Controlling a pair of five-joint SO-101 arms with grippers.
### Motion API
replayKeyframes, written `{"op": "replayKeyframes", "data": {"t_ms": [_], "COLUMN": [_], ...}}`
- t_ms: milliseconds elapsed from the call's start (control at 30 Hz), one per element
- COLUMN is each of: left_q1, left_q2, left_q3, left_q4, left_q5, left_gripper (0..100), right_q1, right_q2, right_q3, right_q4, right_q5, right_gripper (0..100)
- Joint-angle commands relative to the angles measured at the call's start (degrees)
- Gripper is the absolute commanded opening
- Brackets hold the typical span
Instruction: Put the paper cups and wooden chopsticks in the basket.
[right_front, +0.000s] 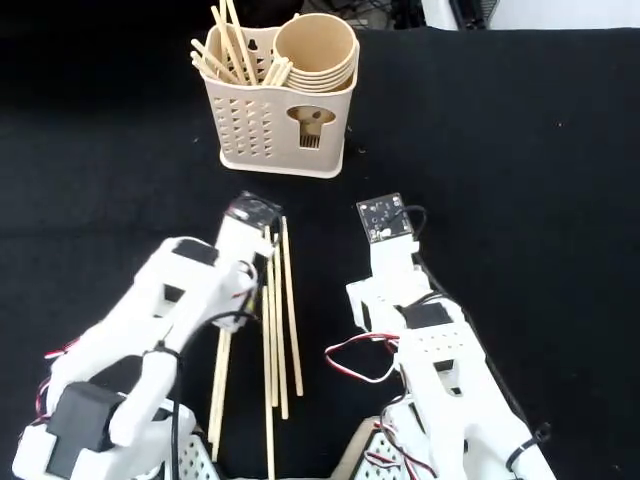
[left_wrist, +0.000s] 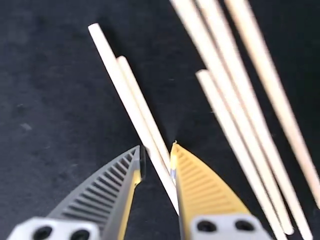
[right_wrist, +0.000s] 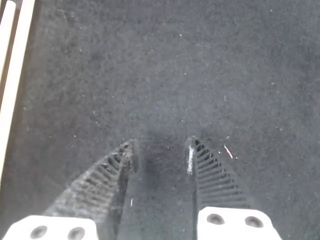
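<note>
A beige perforated basket (right_front: 268, 125) stands at the back, holding a stack of paper cups (right_front: 316, 50) and several wooden chopsticks (right_front: 230, 50). More chopsticks (right_front: 283, 320) lie loose on the black table in front of it, beside the left arm. In the left wrist view my left gripper (left_wrist: 156, 149) is closing on a pair of chopsticks (left_wrist: 131, 95) that run between its fingertips, low over the cloth. Other chopsticks (left_wrist: 235, 100) lie just beside it. My right gripper (right_wrist: 161, 150) hovers over bare black cloth, open with nothing between its fingers; two chopsticks (right_wrist: 12, 75) lie off to its side.
The table is covered in black cloth (right_front: 520, 150). The right arm (right_front: 420, 330) rests to the right of the loose chopsticks, with red and white wires (right_front: 355, 355) hanging by it. Open cloth stretches to the right of the basket.
</note>
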Motion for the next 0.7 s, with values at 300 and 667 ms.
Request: {"op": "replayKeyframes", "data": {"t_ms": [300,667], "left_q1": [0.48,0.92], "left_q2": [-1.93,-1.85], "left_q3": [2.33,4.44], "left_q4": [0.26,0.26], "left_q5": [-4.04,-4.22], "left_gripper": [12,12], "right_q1": [0.26,0.26], "right_q2": [-1.36,-1.27], "right_q3": [-0.4,-0.31], "right_q4": [-1.14,-1.14], "right_q5": [0.0,0.0], "right_gripper": [17.3,17.3]}}
